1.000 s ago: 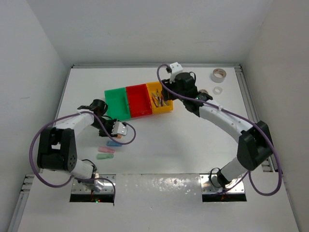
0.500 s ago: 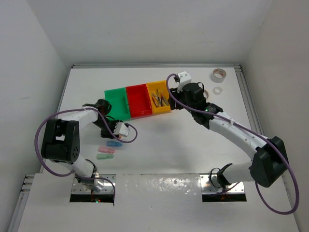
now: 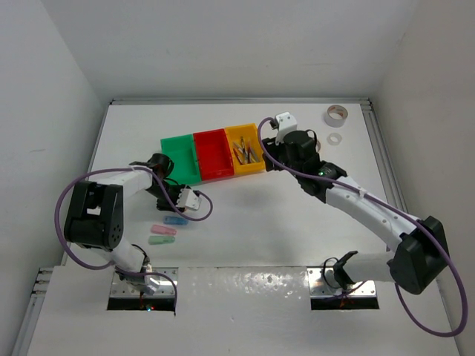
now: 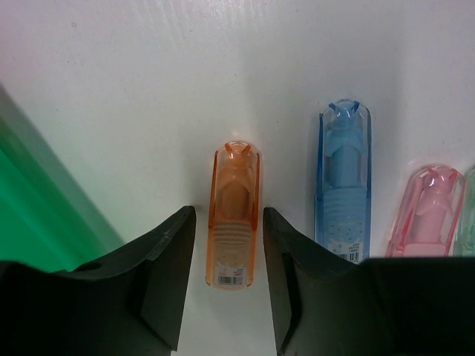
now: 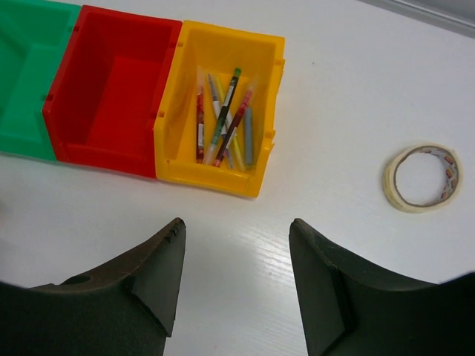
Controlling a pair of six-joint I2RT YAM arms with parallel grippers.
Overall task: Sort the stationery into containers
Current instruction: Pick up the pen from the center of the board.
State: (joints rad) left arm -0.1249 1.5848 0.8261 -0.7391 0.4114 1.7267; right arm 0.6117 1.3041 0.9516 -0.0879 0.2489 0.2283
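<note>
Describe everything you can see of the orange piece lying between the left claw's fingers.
The short orange translucent plastic piece lies flat on the white table, its rounded end pointing away from the wrist camera. A darker orange core shows through the clear casing, with a ribbed section and a small white barcode label at the near end. The open left claw straddles it; whether either black finger touches it is unclear. A similar blue piece lies parallel beside it, apart.

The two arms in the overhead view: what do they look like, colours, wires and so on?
Both the left arm and the right arm have white tube links between chunky black joint housings. A purple cable loops loosely along each. The left pincer and right pincer are blunt, wedge-shaped, matte black.
</note>
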